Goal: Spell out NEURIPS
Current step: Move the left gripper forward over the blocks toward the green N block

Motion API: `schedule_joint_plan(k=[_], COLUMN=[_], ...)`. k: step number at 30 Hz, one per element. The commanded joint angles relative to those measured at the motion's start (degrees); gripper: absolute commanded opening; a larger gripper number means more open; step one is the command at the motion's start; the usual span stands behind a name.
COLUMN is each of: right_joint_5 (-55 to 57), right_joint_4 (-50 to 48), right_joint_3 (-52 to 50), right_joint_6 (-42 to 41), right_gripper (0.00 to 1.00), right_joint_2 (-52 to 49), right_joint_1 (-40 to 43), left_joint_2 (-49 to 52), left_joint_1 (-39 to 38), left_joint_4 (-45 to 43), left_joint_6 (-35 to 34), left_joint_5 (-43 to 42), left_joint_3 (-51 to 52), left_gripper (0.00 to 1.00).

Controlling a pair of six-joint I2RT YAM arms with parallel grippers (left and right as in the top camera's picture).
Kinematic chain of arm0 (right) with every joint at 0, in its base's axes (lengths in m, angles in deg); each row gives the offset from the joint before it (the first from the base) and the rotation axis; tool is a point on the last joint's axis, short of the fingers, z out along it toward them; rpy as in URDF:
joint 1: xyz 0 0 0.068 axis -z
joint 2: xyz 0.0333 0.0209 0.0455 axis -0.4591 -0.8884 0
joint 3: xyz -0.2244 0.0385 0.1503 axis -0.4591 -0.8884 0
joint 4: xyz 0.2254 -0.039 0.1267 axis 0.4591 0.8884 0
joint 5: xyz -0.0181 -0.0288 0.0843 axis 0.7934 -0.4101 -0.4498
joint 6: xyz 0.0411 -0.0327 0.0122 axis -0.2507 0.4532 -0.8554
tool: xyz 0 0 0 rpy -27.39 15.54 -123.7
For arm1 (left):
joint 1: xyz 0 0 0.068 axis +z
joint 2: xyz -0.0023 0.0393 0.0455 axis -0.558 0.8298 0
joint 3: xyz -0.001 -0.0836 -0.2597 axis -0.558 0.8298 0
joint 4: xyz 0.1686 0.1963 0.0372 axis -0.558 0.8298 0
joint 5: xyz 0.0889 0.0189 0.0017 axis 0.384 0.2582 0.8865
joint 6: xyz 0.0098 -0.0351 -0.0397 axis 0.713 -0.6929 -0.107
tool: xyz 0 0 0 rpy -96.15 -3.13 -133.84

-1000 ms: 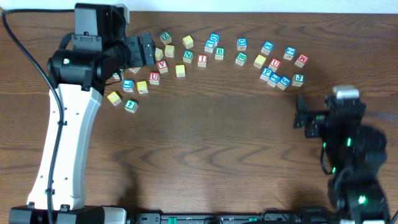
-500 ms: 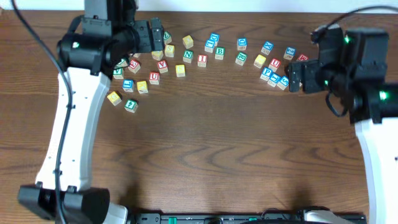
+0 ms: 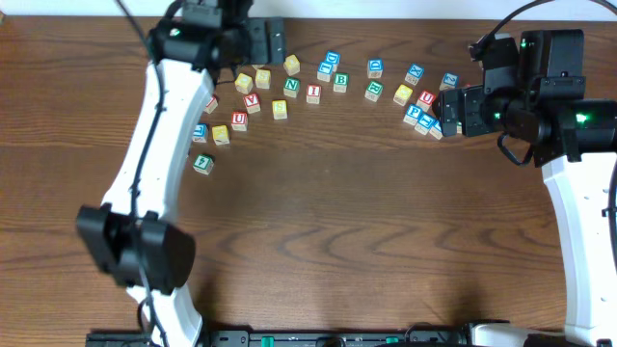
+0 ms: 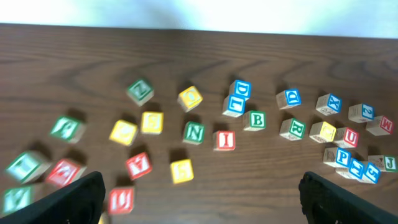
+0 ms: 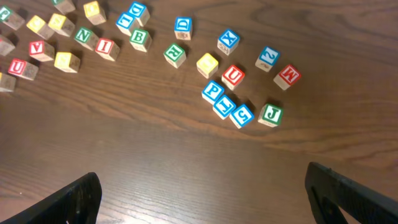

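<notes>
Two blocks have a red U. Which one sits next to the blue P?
The red U wooden cube clustered with the blue P cube and green J cube. The other red U cube lies beside the red V cube.

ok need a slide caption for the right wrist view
Right wrist view: the open right hand hovers over scattered letter blocks, blue P beside red U, on a wooden table.

Left wrist view: 27 letter blocks (image 4: 194,132) counted, namely 8 blue, 8 green, 6 red and 5 yellow. The left-edge ones are blurred, so the count is approximate. Overhead: 2 robot arms (image 3: 154,145).
</notes>
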Motion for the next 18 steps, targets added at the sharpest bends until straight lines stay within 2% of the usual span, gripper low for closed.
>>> schedule_joint_plan(k=[1,3,6,9,18], right_joint_5=[-0.94,-0.94,-0.92,-0.94,-1.2], right_joint_4=[-0.85,-1.16,-1.07,-1.2,-1.07], right_joint_3=[1.27,1.27,1.27,1.27,1.27], right_joint_6=[0.33,0.35,0.33,0.33,0.09], right_gripper=[0.99,0.99,0.99,0.99,0.99], right_joint_2=[0.11,0.11,0.11,0.11,0.11], right_joint_1=[0.22,0.22,0.22,0.22,0.22], left_joint_2=[6.62,9.53,13.14,15.89,23.1], left_joint_1=[-1.4,-1.92,-3.32,-4.39,-4.83], left_joint_4=[0.22,0.26,0.0,-0.28,-1.6], left_joint_6=[0.48,0.46,0.48,0.48,0.46], left_joint_5=[0.76,1.68,7.41,10.62,10.78], left_joint_3=[-6.6,-8.9,-9.57,-9.55,-9.49], left_gripper=[0.98,0.92,0.84,0.84,0.84])
